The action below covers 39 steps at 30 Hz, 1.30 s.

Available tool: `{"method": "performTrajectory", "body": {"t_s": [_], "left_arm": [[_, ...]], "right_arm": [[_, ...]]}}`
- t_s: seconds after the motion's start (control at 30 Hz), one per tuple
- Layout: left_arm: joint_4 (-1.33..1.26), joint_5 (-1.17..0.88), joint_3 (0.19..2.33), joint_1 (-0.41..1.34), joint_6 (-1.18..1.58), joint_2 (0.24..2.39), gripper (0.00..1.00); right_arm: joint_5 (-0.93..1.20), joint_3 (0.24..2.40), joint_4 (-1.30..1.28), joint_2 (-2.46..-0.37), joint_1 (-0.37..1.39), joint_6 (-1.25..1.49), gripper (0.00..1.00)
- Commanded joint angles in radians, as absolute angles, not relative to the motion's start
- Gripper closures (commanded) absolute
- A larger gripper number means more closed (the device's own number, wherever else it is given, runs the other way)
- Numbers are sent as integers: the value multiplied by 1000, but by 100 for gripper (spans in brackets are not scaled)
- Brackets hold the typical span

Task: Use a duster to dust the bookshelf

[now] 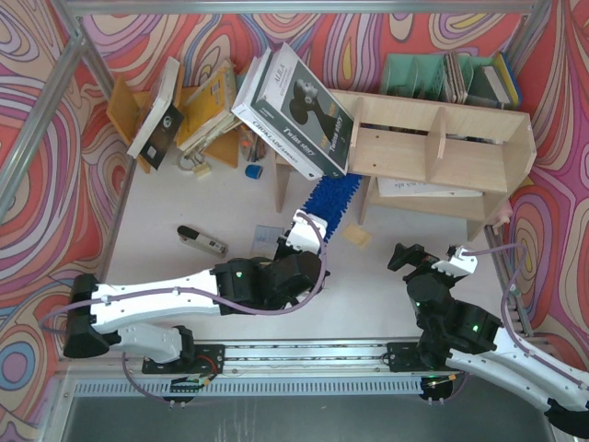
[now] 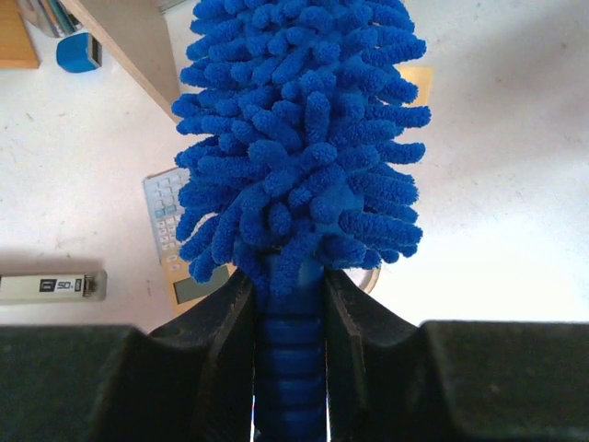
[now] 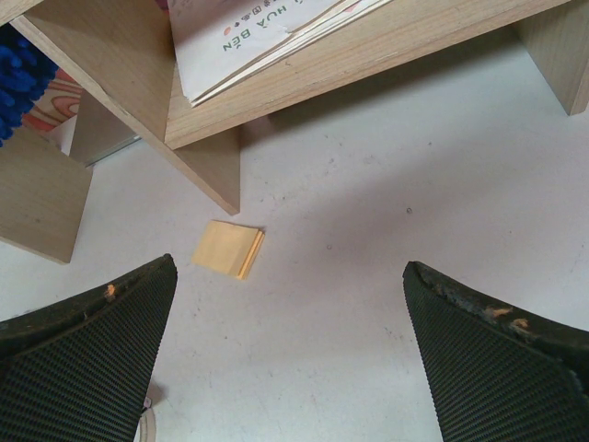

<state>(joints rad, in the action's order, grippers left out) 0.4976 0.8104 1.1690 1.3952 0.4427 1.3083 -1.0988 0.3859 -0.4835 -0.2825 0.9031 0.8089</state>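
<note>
The left pincer (image 2: 290, 304) was found clamped on the long bright blue duster with a fluffy chenille head and a slim ribbed plastic handle (image 2: 304, 138). Both black fingers (image 2: 225, 341) were pressed against the handle just below the head. The head was held straight out ahead of the fingertips, above the white tabletop (image 2: 497, 184). Beneath the head and slightly to the pincer's left, a pale flat calculator with a grey screen (image 2: 164, 216) was seen. Further left lay a silver and black bar-shaped tool (image 2: 51, 286). Ahead and to the left, a small blue block (image 2: 76, 52) was noted. From above, the far end of the head was seen between two lower uprights at the left end of the large pale plywood bookshelf with upright dividers (image 1: 433, 147); whether they touched could not be told.

The right pincer (image 3: 290, 354) was held wide open above the tabletop, with nothing between its ridged black fingers (image 3: 83, 359). Ahead of it and a little to its left, a small square yellow pad of notes (image 3: 228, 249) lay flat. Beyond the pad, a white printed booklet (image 3: 248, 37) was resting on the bookshelf's lowest board.
</note>
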Motion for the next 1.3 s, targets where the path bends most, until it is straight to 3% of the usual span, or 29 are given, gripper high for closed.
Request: {"method": "performTrajectory", "body": {"t_s": [0.0, 0.63, 1.27], "left_arm": [[463, 884, 1123, 1386, 411, 1269, 100], [744, 985, 982, 1235, 561, 1053, 100], [630, 767, 822, 1211, 720, 1238, 100]], "right_arm": [[-1126, 399, -492, -282, 907, 819, 1], [-1123, 401, -496, -288, 907, 824, 1], [-1123, 402, -499, -293, 908, 828, 1]]}}
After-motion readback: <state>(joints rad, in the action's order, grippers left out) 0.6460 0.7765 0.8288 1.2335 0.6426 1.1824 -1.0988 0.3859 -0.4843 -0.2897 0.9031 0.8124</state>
